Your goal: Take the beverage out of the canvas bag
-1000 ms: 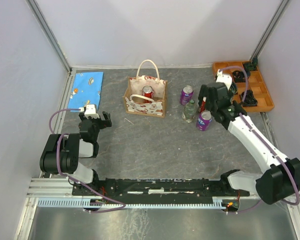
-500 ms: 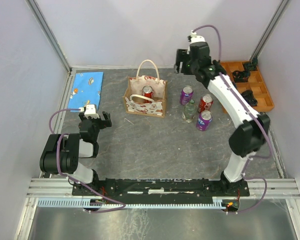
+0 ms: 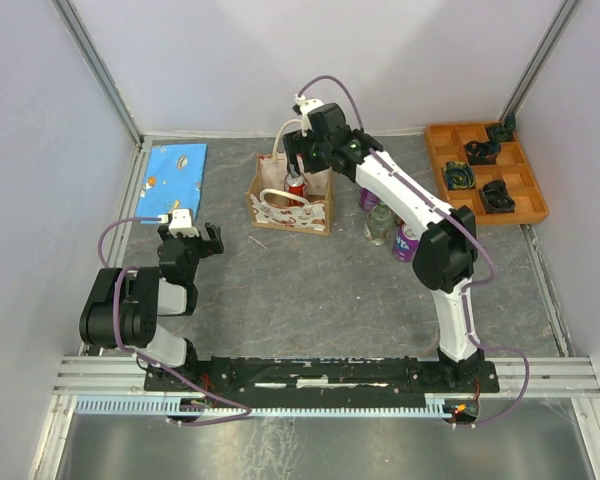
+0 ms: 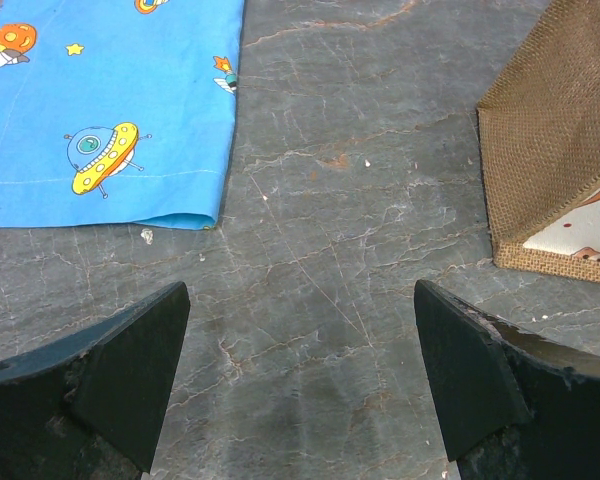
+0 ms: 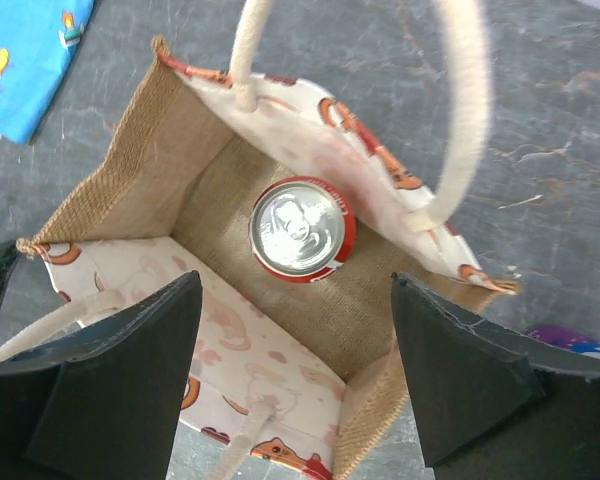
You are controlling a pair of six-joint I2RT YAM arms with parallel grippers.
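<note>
Two arms here, jaws wide apart on each. Far left is a flat blue cartoon-print cloth (image 4: 100, 100), with the left gripper (image 4: 300, 300) low over the veiny grey table (image 4: 320, 200). In the centre is the boxy burlap canvas bag (image 5: 230, 180). A shiny round-topped red can (image 5: 302, 229) stands upright on its floor, and the right gripper (image 5: 295, 287) straddles the opening above.

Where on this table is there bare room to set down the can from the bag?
Bare: the strip between the blue cloth and the bag, and the wide stretch of table in front of the bag. Crowded: right of the bag, where cans and a bottle cluster.
</note>
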